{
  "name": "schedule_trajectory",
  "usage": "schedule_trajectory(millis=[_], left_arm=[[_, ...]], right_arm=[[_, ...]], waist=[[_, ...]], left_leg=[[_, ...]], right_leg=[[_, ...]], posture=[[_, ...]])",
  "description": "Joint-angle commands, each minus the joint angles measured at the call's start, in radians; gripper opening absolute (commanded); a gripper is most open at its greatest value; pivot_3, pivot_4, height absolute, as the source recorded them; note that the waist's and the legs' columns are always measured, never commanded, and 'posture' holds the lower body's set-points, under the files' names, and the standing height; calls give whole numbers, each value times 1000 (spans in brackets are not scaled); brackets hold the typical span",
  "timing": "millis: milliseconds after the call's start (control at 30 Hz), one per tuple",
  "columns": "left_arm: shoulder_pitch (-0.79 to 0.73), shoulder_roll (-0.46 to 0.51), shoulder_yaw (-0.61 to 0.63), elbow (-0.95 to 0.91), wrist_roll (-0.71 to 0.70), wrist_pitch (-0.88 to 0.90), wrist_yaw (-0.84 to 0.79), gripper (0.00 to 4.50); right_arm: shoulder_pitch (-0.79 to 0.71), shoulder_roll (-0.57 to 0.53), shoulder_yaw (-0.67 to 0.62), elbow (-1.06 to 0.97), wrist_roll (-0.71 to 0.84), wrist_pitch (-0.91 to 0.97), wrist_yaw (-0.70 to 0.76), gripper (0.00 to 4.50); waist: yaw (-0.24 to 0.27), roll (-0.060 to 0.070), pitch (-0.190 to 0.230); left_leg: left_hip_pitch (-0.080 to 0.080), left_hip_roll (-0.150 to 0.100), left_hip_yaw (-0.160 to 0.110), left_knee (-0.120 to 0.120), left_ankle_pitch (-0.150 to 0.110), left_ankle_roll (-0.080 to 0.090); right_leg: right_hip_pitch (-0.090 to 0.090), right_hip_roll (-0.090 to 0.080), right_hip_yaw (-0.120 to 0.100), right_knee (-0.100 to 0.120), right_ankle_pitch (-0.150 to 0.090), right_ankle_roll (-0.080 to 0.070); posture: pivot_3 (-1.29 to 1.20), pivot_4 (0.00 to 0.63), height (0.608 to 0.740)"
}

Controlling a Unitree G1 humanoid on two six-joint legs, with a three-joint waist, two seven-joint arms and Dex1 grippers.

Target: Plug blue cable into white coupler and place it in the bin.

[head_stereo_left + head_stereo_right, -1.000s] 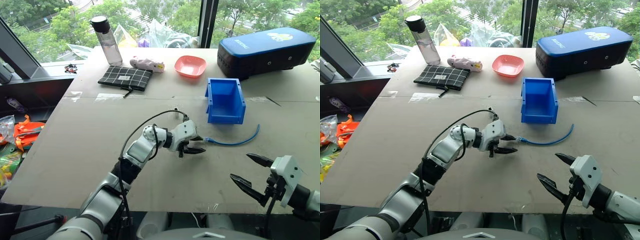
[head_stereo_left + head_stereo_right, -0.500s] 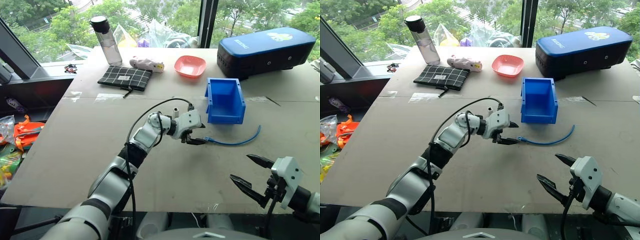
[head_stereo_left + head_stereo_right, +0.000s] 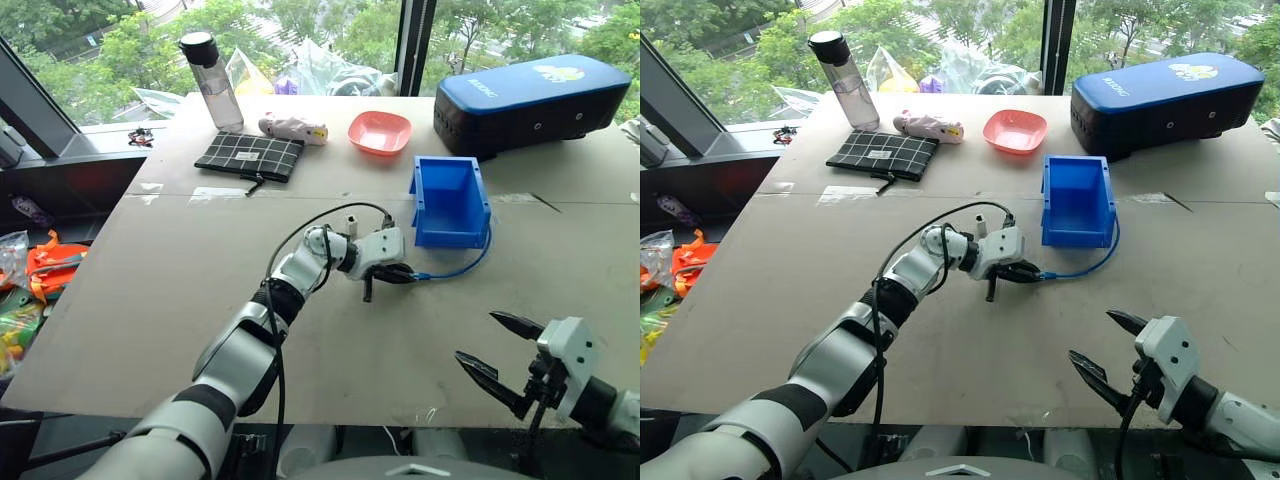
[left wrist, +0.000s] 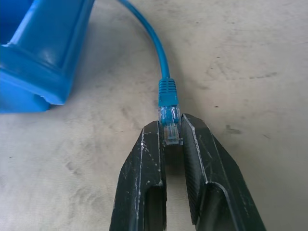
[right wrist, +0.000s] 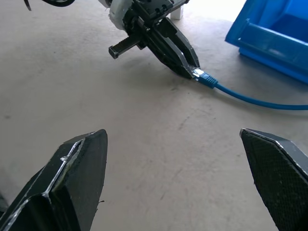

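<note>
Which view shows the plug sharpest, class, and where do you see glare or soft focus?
Left wrist view: the blue cable and its clear plug are crisp between the left gripper jaws. Right wrist view: bright glare at the top edge, near fingers soft. Left eye view: even daylight, faint shadows under the bin.

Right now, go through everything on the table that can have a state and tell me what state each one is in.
Left tool: shut on the blue cable's clear plug.
Right tool: open, holding nothing.
Blue cable: on the table, curving by the bin's front corner, not plugged in.
White coupler: upright on the table behind the left tool.
Bin: upright, nothing visible inside.
Water bottle: standing, capped.
Pink bowl: upright.
</note>
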Motion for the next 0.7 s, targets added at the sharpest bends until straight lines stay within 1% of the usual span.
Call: schedule_trajectory(millis=[33,67,167,300,400,500,700], left_arm=[[23,-9,62,-113,-112,148,-78,39],[27,-7,109,-196,-214,331,-106,39],[47,29,200,-415,-447,770,-144,39],[81,77,257,-590,-612,1073,-110,39],[104,91,286,-663,-685,1183,-66,39],[125,94,307,-709,-736,1245,-22,39],[131,86,336,-733,-798,1287,46,39]], right_arm=[[-26,78,28,-15,95,46,-79,4470],[-54,137,31,-4,204,89,-134,4470],[-124,265,36,30,466,168,-252,4470],[-207,334,46,62,616,180,-337,4470],[-269,365,47,81,739,174,-385,4470],[-337,369,51,86,853,169,-430,4470],[-396,317,87,81,945,182,-466,4470]], waist=[[-8,0,0],[-12,0,0],[-24,1,1],[-39,5,-1],[-39,5,-1],[-38,6,-1],[-39,6,-1]], left_leg=[[0,0,0,0,0,0],[0,0,-1,0,0,0],[-1,2,-8,0,-2,4],[-1,2,-10,-1,-1,1],[0,1,-11,-1,0,0],[0,1,-11,-1,0,0],[0,1,-11,-1,0,-1]], right_leg=[[0,0,0,0,0,0],[0,0,-1,0,0,0],[-1,0,-2,2,0,0],[-1,0,-2,2,0,0],[-2,0,-3,2,0,-1],[-2,0,-3,2,0,-1],[-2,0,-3,2,0,-1]], posture=[[0,150,737],[0,150,737],[0,150,737],[0,150,737],[0,150,737],[0,150,737],[0,150,737]])
